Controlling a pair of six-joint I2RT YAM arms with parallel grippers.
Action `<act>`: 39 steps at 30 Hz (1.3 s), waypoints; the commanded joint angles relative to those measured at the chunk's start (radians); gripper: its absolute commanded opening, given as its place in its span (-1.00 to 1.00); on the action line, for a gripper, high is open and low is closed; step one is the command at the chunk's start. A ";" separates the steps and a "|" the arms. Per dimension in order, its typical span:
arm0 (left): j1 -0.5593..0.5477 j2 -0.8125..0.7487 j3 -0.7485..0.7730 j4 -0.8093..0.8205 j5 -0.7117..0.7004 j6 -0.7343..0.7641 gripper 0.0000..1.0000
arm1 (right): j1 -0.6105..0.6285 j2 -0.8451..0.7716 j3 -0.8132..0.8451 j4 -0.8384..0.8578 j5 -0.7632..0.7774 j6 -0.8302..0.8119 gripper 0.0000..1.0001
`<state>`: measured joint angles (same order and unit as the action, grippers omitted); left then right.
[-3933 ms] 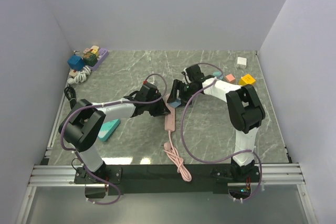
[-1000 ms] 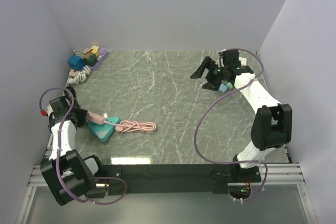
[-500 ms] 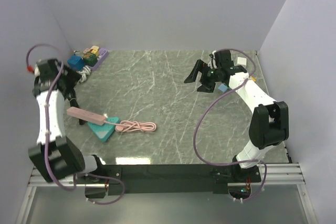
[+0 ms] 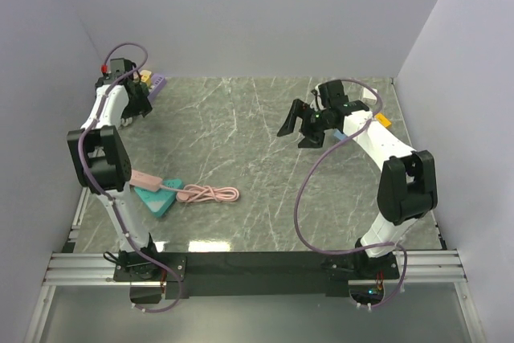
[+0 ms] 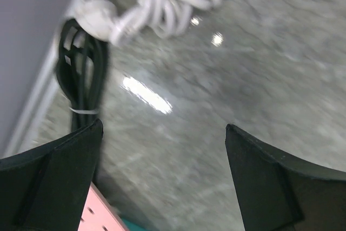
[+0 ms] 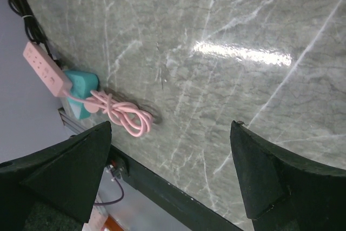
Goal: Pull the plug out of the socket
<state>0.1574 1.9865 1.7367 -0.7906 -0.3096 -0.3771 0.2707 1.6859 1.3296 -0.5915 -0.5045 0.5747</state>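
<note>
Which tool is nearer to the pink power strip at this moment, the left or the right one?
Left. The left tool hangs behind the pink power strip, toward the back-left corner; the right tool is much farther away, off to the strip's right.

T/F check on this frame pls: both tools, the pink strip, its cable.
1. The left tool is open and holds nothing. True.
2. The right tool is shut on the pink cable. False: it is open, holds nothing, and is well apart from the cable.
3. The pink power strip lies near the table's left edge. True.
4. The pink cable is stretched out straight. False: it is bundled in loops.
</note>
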 commanded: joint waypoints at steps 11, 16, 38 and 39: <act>-0.004 0.186 0.133 0.065 -0.247 0.102 0.99 | 0.033 0.034 0.097 -0.122 0.063 -0.070 0.92; 0.002 0.242 0.199 0.105 -0.218 0.145 0.99 | 0.053 0.040 0.109 -0.143 0.080 -0.076 0.91; 0.080 0.399 0.348 0.168 -0.014 0.242 0.78 | 0.067 0.127 0.191 -0.237 0.095 -0.118 0.90; 0.082 0.408 0.350 0.168 -0.003 0.241 0.74 | 0.067 0.130 0.189 -0.237 0.095 -0.118 0.89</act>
<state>0.2207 2.3825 2.0392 -0.6270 -0.3359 -0.1280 0.3317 1.8107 1.4879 -0.8143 -0.4110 0.4728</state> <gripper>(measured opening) 0.882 0.950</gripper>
